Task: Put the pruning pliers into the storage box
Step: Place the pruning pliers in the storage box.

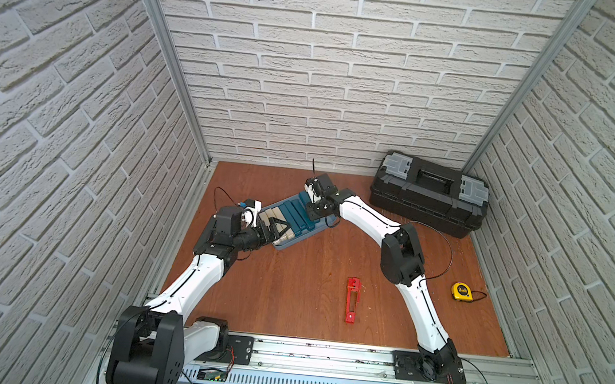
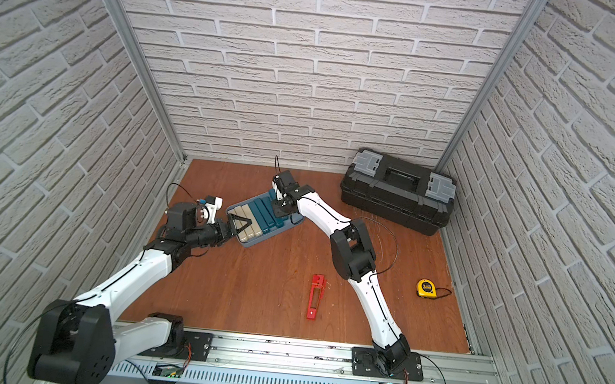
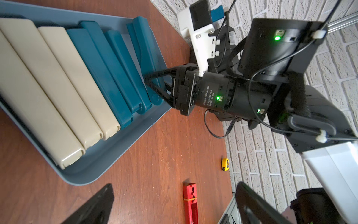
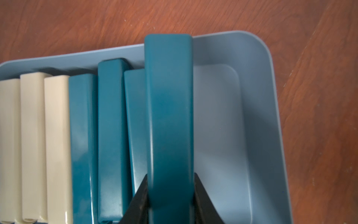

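The light blue storage box (image 1: 285,247) sits left of centre on the brown table, seen in both top views. Three beige pruning pliers (image 4: 33,145) and three teal ones (image 4: 83,145) lie side by side in it. My right gripper (image 4: 170,194) is shut on a fourth teal one (image 4: 169,116), held low over the box beside the others, its far end over the rim. My left gripper (image 1: 276,230) hangs open over the box's beige end, holding nothing. A red slotted one (image 1: 352,300) lies on the table nearer the front, outside the box (image 3: 120,155).
A big black toolbox (image 1: 429,198) stands at the back right corner. A yellow tape measure (image 1: 461,292) lies at the right. Brick-pattern walls close in three sides, and a metal rail (image 1: 322,354) runs along the front edge.
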